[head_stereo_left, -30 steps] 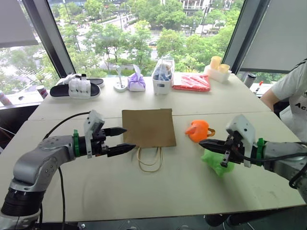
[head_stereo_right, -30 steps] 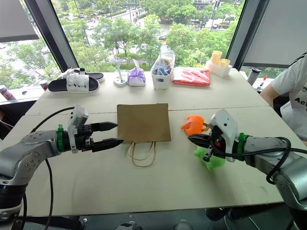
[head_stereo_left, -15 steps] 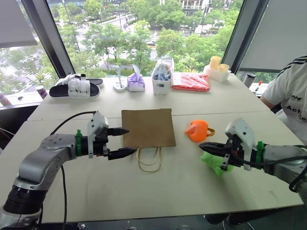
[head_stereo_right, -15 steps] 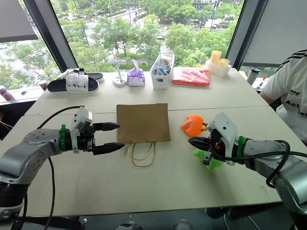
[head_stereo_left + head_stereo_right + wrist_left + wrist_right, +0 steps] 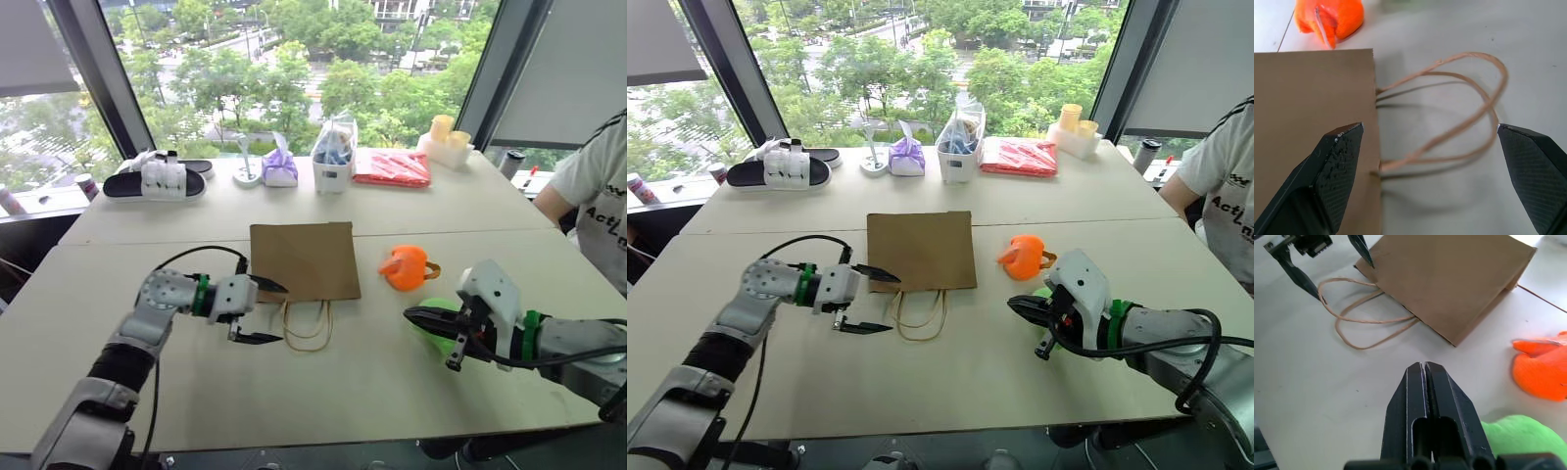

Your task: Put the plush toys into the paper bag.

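You see the flat brown kraft paper bag lying on the pale table, with its 2 looped cord handles toward the robot. The left gripper is spread wide at the bag's mouth corner. Right of the bag lie the rounded orange plush toy and the lime green plush toy. The right gripper is pressed together, empty, over the green toy.

Plain brown paper bag, bright orange plush toy, lime green plush toy, black gripper fingers.

2 pale tables before tall dark-framed windows, daylight and green trees outside.
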`<action>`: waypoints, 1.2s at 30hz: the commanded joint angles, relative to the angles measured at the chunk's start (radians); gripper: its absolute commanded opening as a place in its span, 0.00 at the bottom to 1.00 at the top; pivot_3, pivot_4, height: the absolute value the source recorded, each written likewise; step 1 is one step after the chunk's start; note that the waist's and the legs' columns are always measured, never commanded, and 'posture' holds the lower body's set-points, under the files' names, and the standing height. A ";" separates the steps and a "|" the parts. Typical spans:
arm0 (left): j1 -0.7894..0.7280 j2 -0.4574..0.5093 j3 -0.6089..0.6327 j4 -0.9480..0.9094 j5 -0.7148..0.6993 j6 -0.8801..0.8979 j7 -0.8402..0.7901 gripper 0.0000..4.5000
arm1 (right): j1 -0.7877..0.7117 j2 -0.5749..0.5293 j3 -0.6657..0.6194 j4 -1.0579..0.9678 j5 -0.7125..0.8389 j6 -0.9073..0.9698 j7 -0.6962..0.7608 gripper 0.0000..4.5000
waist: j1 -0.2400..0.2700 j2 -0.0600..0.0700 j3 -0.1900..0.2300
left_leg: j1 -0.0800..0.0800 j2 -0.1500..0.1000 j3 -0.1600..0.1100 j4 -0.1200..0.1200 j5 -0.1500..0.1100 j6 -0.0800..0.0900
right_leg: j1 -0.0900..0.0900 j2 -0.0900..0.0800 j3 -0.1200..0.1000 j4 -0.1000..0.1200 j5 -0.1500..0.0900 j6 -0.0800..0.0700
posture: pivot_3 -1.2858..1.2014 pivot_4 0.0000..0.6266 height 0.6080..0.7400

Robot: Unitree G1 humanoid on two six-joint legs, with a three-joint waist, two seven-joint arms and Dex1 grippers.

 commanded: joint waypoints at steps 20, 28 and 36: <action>-0.147 -0.129 0.162 -0.299 -0.329 0.745 0.181 0.02 | -0.111 0.252 0.270 0.076 -0.109 -0.072 -0.200 0.00 | -0.006 0.000 0.000 | 0.001 0.000 -0.002 0.002 0.000 0.000 | 0.001 0.001 0.000 0.002 0.000 0.000 | 0.52 0.24 1.00; -0.103 -0.147 0.195 -0.461 -0.418 0.941 0.288 0.02 | -0.314 0.503 0.516 0.478 -0.353 -0.272 -0.214 0.00 | -0.026 0.001 0.000 | 0.001 -0.001 -0.002 0.000 0.001 -0.002 | -0.001 0.001 0.000 0.004 0.000 0.000 | 0.52 0.24 1.00; -0.103 -0.181 0.285 -0.571 -0.543 1.094 0.447 0.02 | -0.413 0.743 0.505 0.955 -0.502 -0.487 -0.294 0.00 | -0.023 0.001 0.000 | 0.001 -0.002 -0.004 -0.001 0.005 -0.009 | -0.001 0.001 0.000 0.004 0.000 0.000 | 0.52 0.24 1.00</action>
